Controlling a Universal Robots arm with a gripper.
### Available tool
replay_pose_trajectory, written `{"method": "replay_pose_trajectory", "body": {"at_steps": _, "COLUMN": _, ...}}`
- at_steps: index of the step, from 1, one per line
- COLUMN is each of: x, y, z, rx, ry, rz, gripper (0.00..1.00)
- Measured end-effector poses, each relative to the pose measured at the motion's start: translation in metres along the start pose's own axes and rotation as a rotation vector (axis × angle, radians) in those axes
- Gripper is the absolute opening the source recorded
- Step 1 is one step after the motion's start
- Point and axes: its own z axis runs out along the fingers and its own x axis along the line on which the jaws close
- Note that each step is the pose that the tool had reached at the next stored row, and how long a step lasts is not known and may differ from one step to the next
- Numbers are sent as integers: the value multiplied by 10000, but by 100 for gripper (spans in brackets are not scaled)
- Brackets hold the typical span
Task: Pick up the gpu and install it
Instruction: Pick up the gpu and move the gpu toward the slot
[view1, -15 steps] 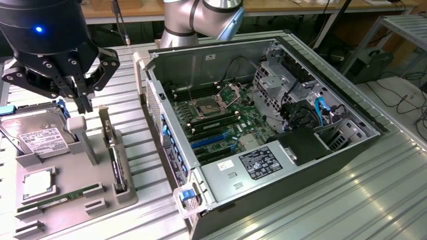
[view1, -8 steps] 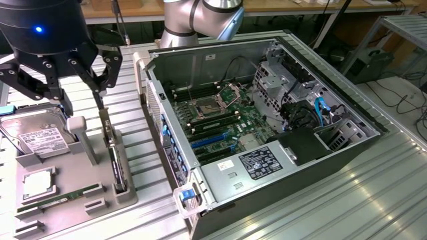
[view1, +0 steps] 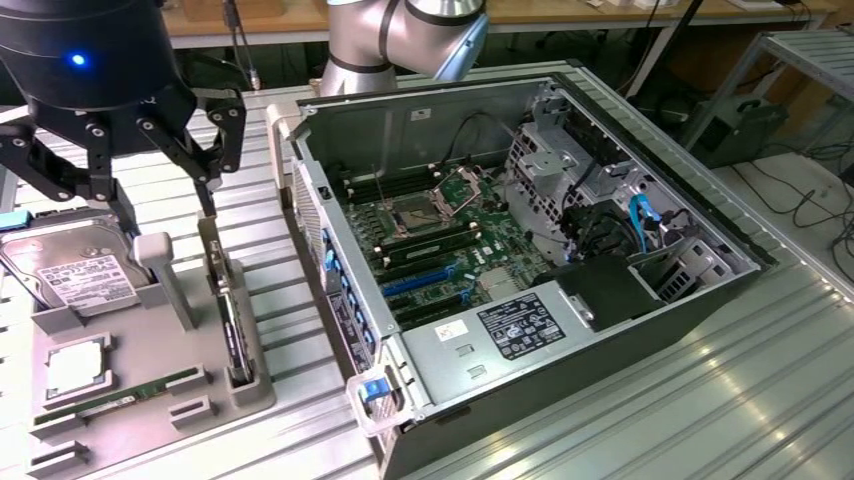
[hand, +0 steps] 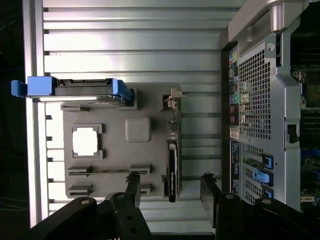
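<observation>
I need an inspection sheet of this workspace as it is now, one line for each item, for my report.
Surface: ribbed metal table; a grey holder lies on it beside the open computer case.
Job's things: the gpu stands edge-on in the holder, not installed.
Clutter: hard drive, processor and RAM stick in the same holder.
Grippers: the tool is open over the gpu, with its fingers on either side and apart from it.
Cables: blue cable inside the case; black cables on the floor at the exterior view's right.
Surroundings: wooden bench behind; metal rack at the exterior view's right.
</observation>
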Motion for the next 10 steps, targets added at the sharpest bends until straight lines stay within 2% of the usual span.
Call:
{"method": "replay_pose_trajectory", "body": {"at_steps": 7, "x": 1, "y": -39, "z": 60, "rx": 4, "ry": 69, "rz": -112, "gripper": 60}}
{"method": "replay_pose_trajectory", "body": {"at_steps": 10, "x": 1, "y": -77, "z": 87, "rx": 3, "ry": 77, "rz": -112, "gripper": 60}}
